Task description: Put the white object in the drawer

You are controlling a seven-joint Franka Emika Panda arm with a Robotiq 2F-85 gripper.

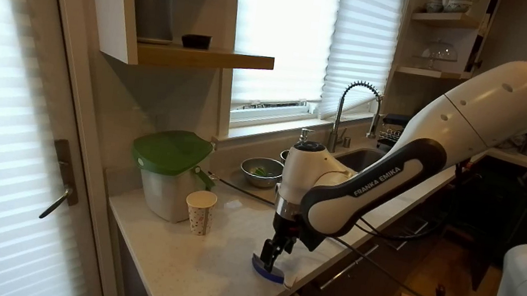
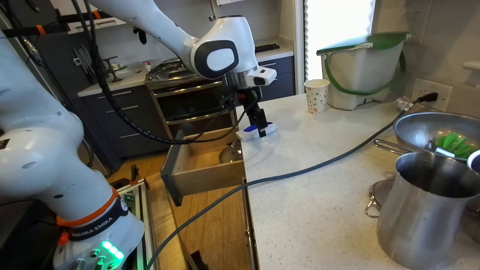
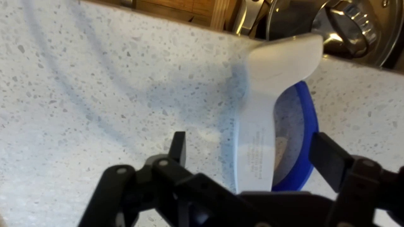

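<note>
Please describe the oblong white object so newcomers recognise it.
Find the pale speckled countertop edge above the open wooden drawer. There, by the black gripper, lies the oblong white object; unlike the spotted paper cup, it shows a curved blue edge.

White object (image 3: 257,123): smooth, plastic-looking, soft sheen; blue rim (image 3: 310,116) also plastic-looking
Gripper (image 3: 249,140): matt, metal-looking screw heads (image 3: 163,163)
Drawer (image 2: 210,183): sides bare wood, matt, smooth
Cookware (image 3: 288,19) in drawer: glossy, shiny metal
Worktop (image 2: 296,217): smooth, speckled, stone-like
Arm shell (image 1: 500,101): smooth, glossy
Pitcher (image 2: 423,221): brushed metal
Bowl (image 2: 416,123): satin metal
Cup (image 2: 317,99): paper, matt
Container (image 2: 363,67): smooth plastic
Floor (image 2: 213,225): wood boards, low gloss
Blinds (image 1: 282,34): pleated, cloth- or paper-like
</note>
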